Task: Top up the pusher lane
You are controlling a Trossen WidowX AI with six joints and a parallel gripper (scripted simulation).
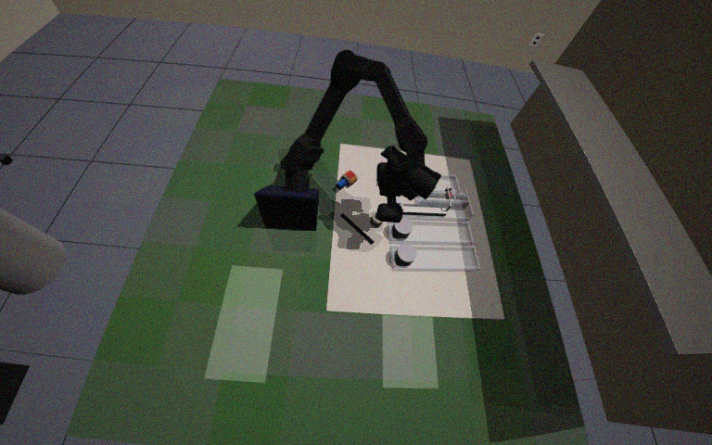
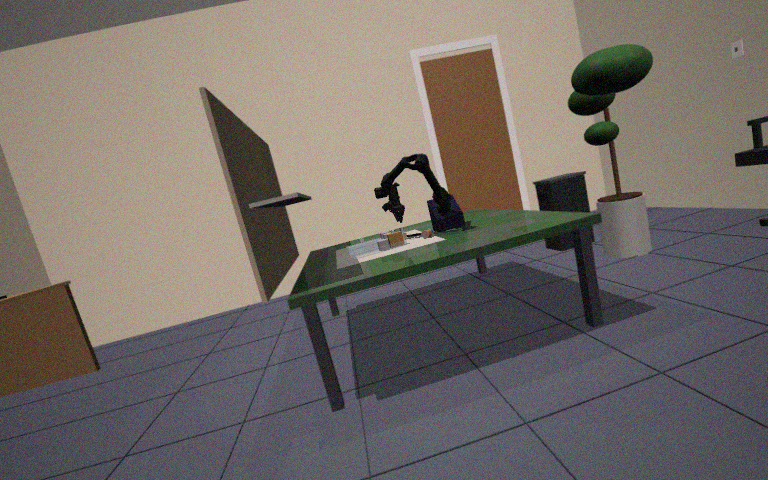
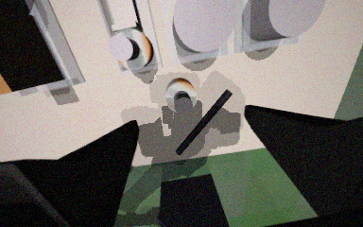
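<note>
A small loose jar [image 3: 181, 93] [image 1: 375, 222] with a pale lid and an orange-brown body stands on the white mat [image 1: 399, 292] [image 3: 287, 85], just in front of the lanes. A matching jar [image 3: 129, 47] stands at the front of the sprung lane [image 3: 122, 16] [image 1: 459, 204]; in the top view the gripper hides it. My gripper [image 3: 191, 117] [image 1: 387, 211] [image 2: 399, 215] is open and empty. It hangs above the mat, pointing down, with the loose jar just beyond its fingertips in the wrist view.
A thin black bar [image 3: 204, 122] [image 1: 356, 228] lies on the mat beside the loose jar. Two larger grey-lidded jars [image 1: 401, 228] [image 1: 405, 255] [image 3: 202, 24] [image 3: 287, 16] stand in the neighbouring lanes. A blue and red jar [image 1: 346, 179] lies on its side near the arm's base. A dark and brown box [image 3: 8, 47] [image 2: 395, 237] stands on the other side of the sprung lane.
</note>
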